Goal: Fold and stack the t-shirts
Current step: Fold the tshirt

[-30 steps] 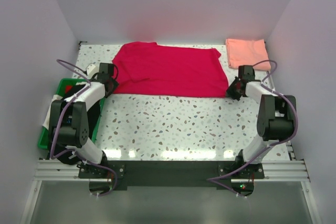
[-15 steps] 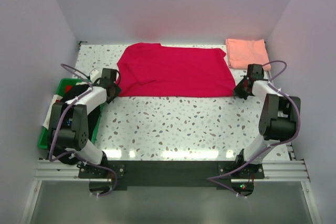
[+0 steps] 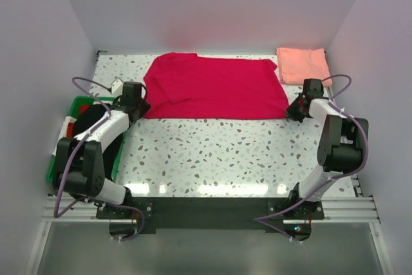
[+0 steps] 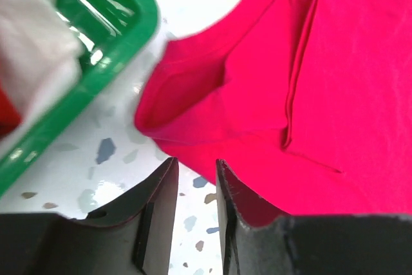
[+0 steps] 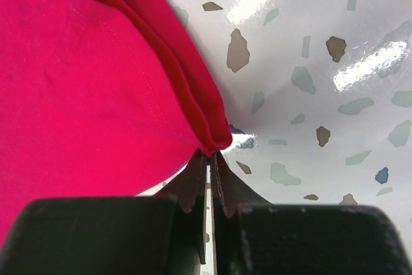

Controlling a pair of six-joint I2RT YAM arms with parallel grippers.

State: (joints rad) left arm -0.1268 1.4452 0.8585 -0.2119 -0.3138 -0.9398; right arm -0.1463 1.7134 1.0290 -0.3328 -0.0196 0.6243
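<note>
two robot arms are bolted at the near edge of a speckled white tabletop point(image 3: 212, 152), seen from above. at the near left, beside the left arm, a green plastic crate point(image 3: 52, 167) sits at the tabletop's left edge, with white cloth point(image 4: 32, 49) bunched inside it

the left gripper point(image 4: 194, 162) is low over the tabletop between the crate and the left end of the crimson t-shirt point(image 3: 215, 88). its jaws stand a little apart with bare tabletop showing between them and no cloth in the gap. the shirt's sleeve point(image 4: 187, 94) lies just ahead of them and its red edge runs close along the right-hand finger

the right gripper point(image 5: 209, 154) is at the shirt's near right corner. its jaws are pressed almost together, pinching the very tip of that corner, and the hem rises in a small ridge up to the pinch

the crimson t-shirt is spread flat across the far half of the tabletop, its near edge running fairly straight from one gripper to the other

at the far right corner, just beyond the crimson shirt, the salmon pink t-shirt point(image 3: 302, 64) lies folded into a neat rectangle, apart from both grippers
</note>
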